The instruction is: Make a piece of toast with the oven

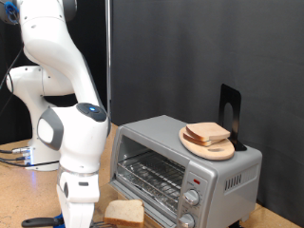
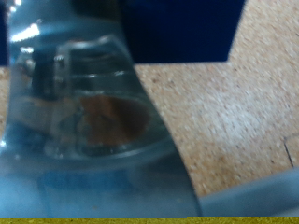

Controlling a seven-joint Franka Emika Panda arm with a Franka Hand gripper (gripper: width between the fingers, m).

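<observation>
Toast (image 1: pixel 124 213) beside oven (image 1: pixel 185 171) shows only in exterior view.

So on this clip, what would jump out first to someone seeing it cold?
The white robot arm fills the exterior view's left, bending down so its hand drops out of frame at the bottom, next to a slice of bread lying in front of the oven. The silver oven sits at the lower right with a round wooden board of more bread slices on top. The wrist view is blurred.

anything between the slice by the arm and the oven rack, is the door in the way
Nothing visible blocks it. The piece of toast lies at the exterior view's bottom, before the oven, whose wire rack shows unobstructed. The end effector isn't clearly visible.
</observation>
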